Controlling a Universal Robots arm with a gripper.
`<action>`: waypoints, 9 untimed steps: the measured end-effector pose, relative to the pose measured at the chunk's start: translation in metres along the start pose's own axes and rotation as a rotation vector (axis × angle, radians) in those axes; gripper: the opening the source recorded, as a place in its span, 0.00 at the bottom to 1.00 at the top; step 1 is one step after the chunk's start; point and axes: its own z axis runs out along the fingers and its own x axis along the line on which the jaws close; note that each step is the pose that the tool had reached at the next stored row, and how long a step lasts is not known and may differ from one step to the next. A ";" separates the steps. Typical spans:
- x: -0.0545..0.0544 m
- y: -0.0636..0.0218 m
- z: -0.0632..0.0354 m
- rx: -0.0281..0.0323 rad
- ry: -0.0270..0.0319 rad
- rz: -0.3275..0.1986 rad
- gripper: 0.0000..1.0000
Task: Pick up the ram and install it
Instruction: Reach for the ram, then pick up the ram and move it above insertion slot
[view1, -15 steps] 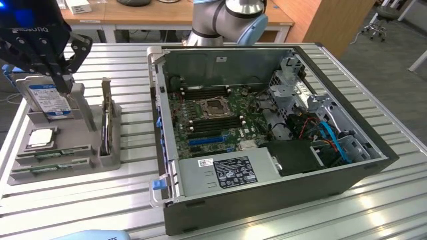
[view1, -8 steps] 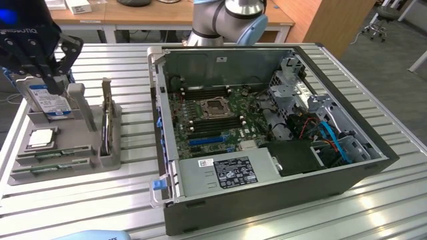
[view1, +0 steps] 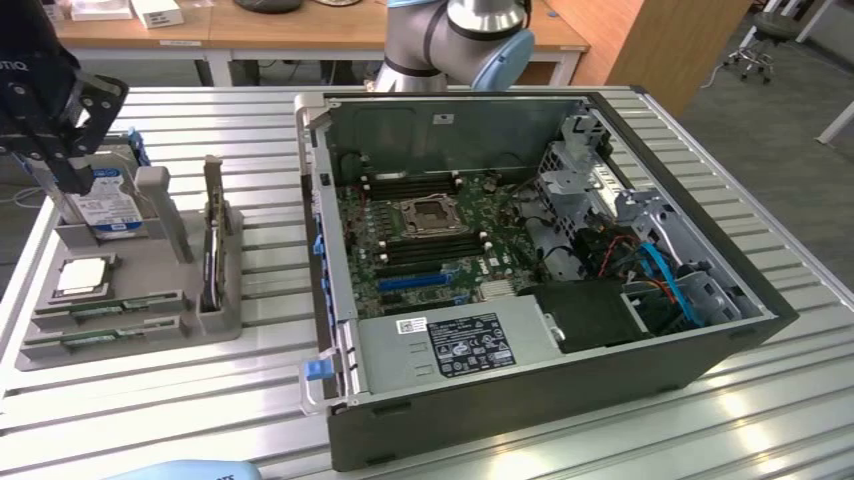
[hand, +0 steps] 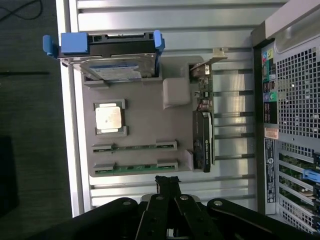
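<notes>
Hanging over the grey tray (hand: 145, 120) at the exterior view's left, the gripper (view1: 70, 180) is pinching its fingers fully together, gripping nothing, with partial lettering "OTIQ" showing on its body. The ram (hand: 135, 147) is lying in a tray slot, a second stick (hand: 135, 165) just beside it. The hard drive (hand: 117, 72) is wearing a blue label with unreadable print.

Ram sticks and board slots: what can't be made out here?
- Ram sticks: chips and notch too small, both views.
- Board slots: exterior view, latches too small.
- Gripper: wrist view, body cut off by frame edge.
- Hard drive: exterior view, top hidden by gripper.
</notes>
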 end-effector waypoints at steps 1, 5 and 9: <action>0.002 -0.0002 0.0003 0.0000 -0.0001 0.000 0.10; 0.007 -0.0006 0.0010 -0.0001 -0.0001 0.000 0.10; 0.007 -0.0005 0.0009 0.0000 -0.0001 0.000 0.10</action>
